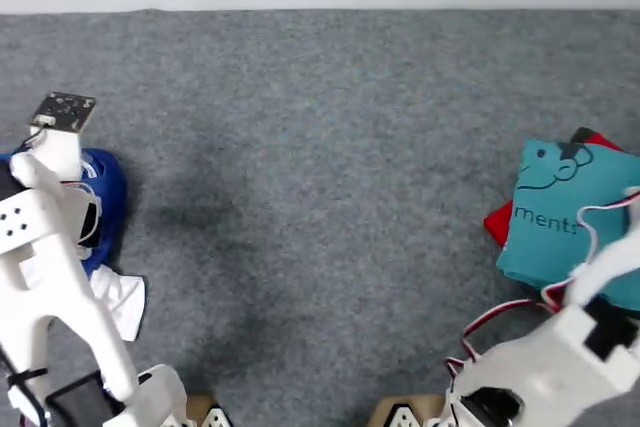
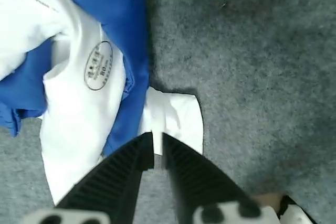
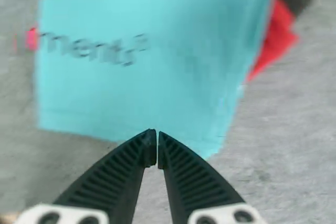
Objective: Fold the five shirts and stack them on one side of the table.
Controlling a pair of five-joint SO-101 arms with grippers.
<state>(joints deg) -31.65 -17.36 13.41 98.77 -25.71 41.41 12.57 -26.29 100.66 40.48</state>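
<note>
The teal shirt (image 1: pixel 565 212) had dark lettering and a line drawing, and the red shirt (image 1: pixel 496 222) looked plain. The blue shirt (image 2: pixel 118 19) was royal blue, the white shirt (image 2: pixel 79 129) pretty plain, and the table cover (image 1: pixel 320 147) mottled grey.

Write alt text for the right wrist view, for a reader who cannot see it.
The right arm's black claw, shut, is seen over the edge of a folded teal shirt with dark print, lying on the grey table. A red shirt sticks out from beneath the teal one.
</note>
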